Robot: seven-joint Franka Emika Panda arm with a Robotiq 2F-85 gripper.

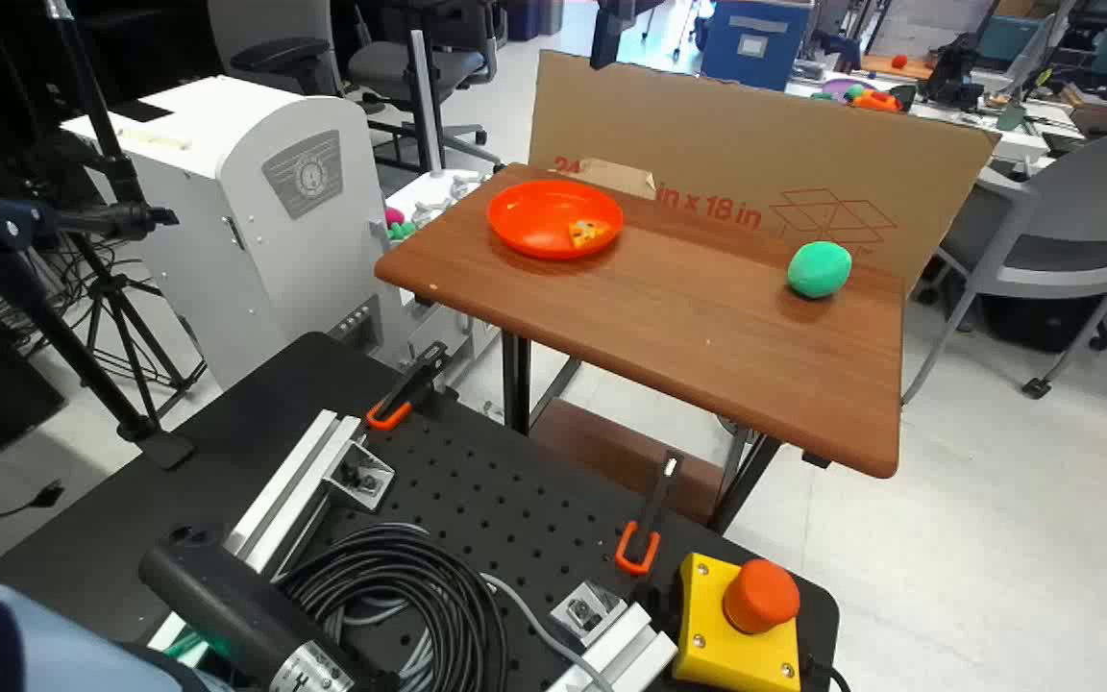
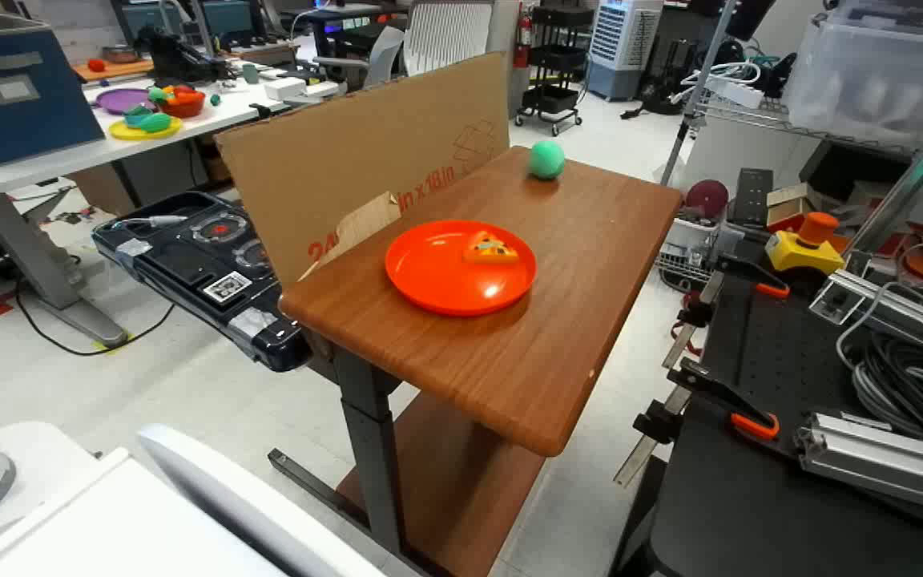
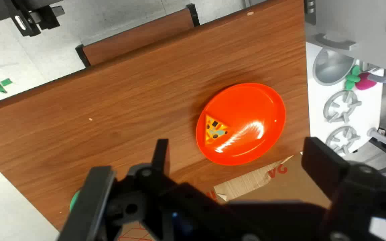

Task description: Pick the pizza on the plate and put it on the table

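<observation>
The pizza is a small orange-yellow toy slice with dark and pale spots. It lies inside the orange-red plate near its rim, in both exterior views [image 1: 587,233] [image 2: 490,248] and in the wrist view [image 3: 215,129]. The round plate [image 1: 529,219] [image 2: 437,280] [image 3: 246,103] rests on the brown wooden table [image 1: 688,317] [image 2: 590,240] [image 3: 129,100] near one end. My gripper [image 3: 238,144] is open, its two black fingers wide apart with nothing between them, high above the table. In an exterior view only a dark tip of it [image 1: 603,48] shows at the top edge.
A green ball [image 1: 819,269] [image 2: 546,160] sits at the table's other end. A cardboard sheet [image 1: 707,144] [image 2: 365,152] stands upright along one long edge. A black perforated board [image 1: 515,500] with clamps, cables and a yellow stop button box [image 1: 736,615] stands beside the table.
</observation>
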